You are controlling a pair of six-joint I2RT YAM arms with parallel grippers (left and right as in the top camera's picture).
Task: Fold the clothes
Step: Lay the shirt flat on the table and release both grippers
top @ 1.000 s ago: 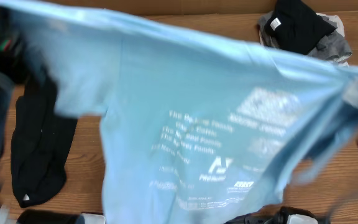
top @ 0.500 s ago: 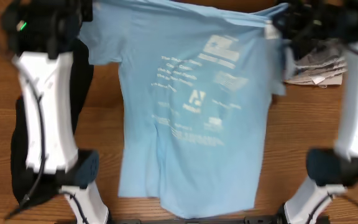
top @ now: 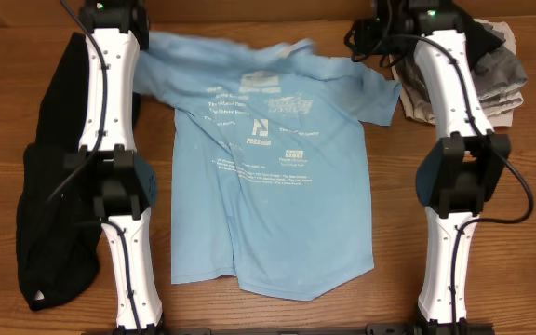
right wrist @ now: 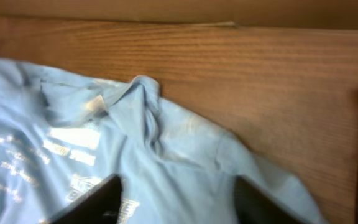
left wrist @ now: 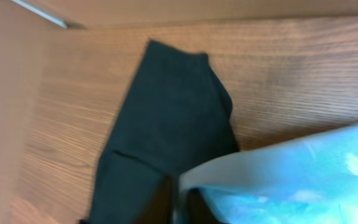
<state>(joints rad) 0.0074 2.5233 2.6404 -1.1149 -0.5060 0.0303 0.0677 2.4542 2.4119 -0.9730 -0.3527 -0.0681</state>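
Note:
The light blue T-shirt (top: pixel 268 186) lies flat across the middle of the table, white print up and collar toward the far edge. My left gripper (top: pixel 130 26) is at the shirt's far left sleeve. In the left wrist view its jaws (left wrist: pixel 182 208) are nearly together, and a raised fold of the T-shirt (left wrist: pixel 303 180) runs into them. My right gripper (top: pixel 372 33) hovers by the far right shoulder. In the right wrist view it (right wrist: pixel 179 205) stands open, its dark fingers (right wrist: pixel 98 202) wide apart just above the T-shirt (right wrist: pixel 166 143), holding nothing.
A black garment (top: pixel 49 223) lies along the table's left side, partly under the left arm, and also shows in the left wrist view (left wrist: pixel 166 118). A pile of grey and black clothes (top: pixel 496 79) sits at the far right corner. The back wall is close behind both grippers.
The T-shirt hung stretched in the air between both grippers; it has come down and now lies spread on the table. The right gripper has opened and let go of its corner.

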